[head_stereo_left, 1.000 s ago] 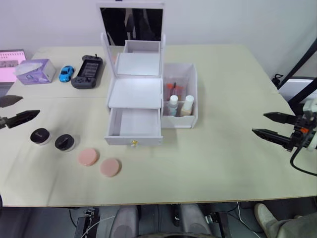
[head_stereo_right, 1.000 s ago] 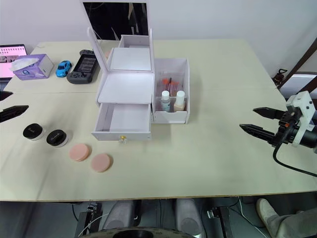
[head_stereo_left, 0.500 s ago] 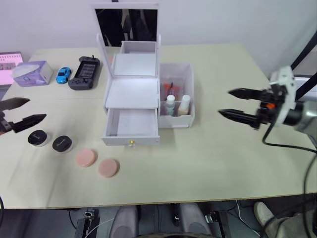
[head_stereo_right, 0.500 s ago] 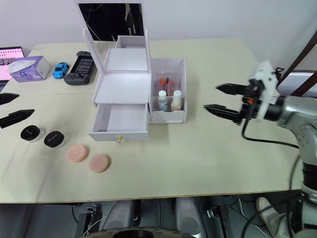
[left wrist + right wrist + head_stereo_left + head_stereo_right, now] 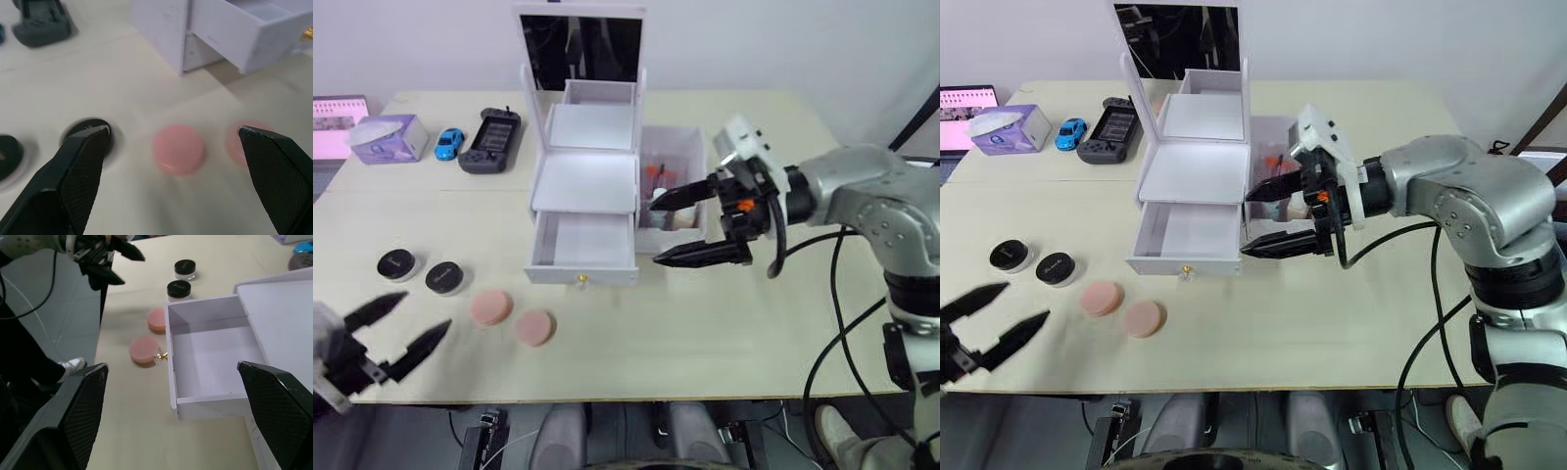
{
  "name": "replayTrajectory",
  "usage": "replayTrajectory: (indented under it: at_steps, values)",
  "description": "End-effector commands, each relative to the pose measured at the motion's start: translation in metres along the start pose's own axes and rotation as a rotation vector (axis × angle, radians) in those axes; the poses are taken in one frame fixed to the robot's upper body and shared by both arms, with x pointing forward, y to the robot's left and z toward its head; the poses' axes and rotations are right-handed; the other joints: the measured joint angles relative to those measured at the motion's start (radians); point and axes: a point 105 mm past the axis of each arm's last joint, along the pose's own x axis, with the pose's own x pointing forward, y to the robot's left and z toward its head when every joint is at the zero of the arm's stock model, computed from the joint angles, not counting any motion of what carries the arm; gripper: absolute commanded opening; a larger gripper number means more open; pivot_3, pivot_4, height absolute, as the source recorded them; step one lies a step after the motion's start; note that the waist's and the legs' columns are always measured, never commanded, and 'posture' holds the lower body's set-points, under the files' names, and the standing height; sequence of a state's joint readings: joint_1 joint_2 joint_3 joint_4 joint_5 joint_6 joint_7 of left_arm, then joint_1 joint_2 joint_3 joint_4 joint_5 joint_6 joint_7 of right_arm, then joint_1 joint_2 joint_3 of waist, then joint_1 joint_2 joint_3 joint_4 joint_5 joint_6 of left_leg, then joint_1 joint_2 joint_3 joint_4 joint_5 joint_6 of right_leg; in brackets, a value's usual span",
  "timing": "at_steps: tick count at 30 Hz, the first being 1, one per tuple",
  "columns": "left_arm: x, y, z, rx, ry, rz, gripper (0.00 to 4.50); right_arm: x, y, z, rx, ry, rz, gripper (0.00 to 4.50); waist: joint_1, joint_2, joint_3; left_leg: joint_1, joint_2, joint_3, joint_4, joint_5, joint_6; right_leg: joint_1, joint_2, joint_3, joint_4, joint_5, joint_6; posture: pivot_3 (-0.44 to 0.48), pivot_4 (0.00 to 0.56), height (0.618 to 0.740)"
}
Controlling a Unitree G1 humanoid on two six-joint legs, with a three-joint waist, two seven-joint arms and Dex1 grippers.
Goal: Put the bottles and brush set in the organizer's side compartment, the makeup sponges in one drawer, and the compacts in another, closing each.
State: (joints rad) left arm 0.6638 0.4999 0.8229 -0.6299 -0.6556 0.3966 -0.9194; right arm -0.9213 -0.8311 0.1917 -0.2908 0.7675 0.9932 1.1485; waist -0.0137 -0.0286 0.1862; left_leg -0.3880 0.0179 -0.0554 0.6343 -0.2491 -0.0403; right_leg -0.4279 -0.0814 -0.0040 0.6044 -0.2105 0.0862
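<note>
Table (image 5: 783, 323) spans the frame, pale beige top. Organizer (image 5: 587, 181) sits upper centre, mirror upright at the back, lower drawer (image 5: 583, 245) pulled out with nothing in it, gold knob facing the near edge. Side compartment (image 5: 690, 147) is attached on the organizer's right side; the bottles (image 5: 658, 208) stand inside at its front and the brush set (image 5: 652, 174) with its orange handles is behind them, all partly hidden by the right arm. Right gripper (image 5: 690, 225) is centre frame, right in front of the side compartment, fingers spread wide, one tip at the compartment's front wall and one lower beside the open drawer's right corner, pinching nothing. Left gripper (image 5: 401, 328) is lower left, above the table's near edge, fingers spread, holding nothing. Handheld game console (image 5: 489, 127) and purple tissue box (image 5: 384, 137) sit upper left, with a small blue toy car (image 5: 448, 143) between them. Compacts (image 5: 421, 271) lie side by side at left centre, black tops up. Makeup sponges (image 5: 512, 316) lie just in front of the drawer's left corner, near each other, to the right of the compacts and near the left gripper.
</note>
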Motion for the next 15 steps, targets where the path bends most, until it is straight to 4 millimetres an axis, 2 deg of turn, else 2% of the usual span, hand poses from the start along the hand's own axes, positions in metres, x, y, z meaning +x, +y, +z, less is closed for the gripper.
replayTrajectory:
  at_steps: [1,5,9,15]
  values:
    - [0.006,-0.032,-0.006,-0.022,-0.013,-0.028,4.43,-0.005,-0.006,0.016,-0.073,-0.004,-0.009,4.50,-0.003,0.001,0.000,0.000,0.000,0.000,0.000,0.000,0.000,0.001,0.000,0.000,-0.002,0.000,0.000,0.000,0.150,0.740]
    - [0.010,-0.050,-0.016,-0.055,-0.045,0.002,4.43,-0.012,0.007,0.013,-0.100,0.028,0.053,4.50,0.000,0.001,0.000,-0.003,0.000,0.001,0.000,0.000,0.000,0.001,0.000,0.000,-0.007,0.000,-0.001,0.000,0.150,0.740]
    - [0.018,-0.051,-0.031,-0.043,-0.023,0.064,4.43,-0.020,0.012,0.007,-0.083,0.058,0.050,4.50,0.002,0.001,-0.001,-0.003,-0.001,0.001,-0.001,0.000,0.000,0.001,0.000,0.000,-0.007,0.001,-0.001,0.000,0.150,0.740]
    - [0.028,-0.065,-0.051,-0.065,0.019,0.016,4.43,-0.024,0.004,0.004,-0.071,0.068,-0.038,4.50,-0.004,0.001,-0.001,-0.003,-0.001,0.001,-0.002,-0.001,0.002,-0.001,0.001,0.000,-0.006,0.001,0.000,0.000,0.150,0.740]
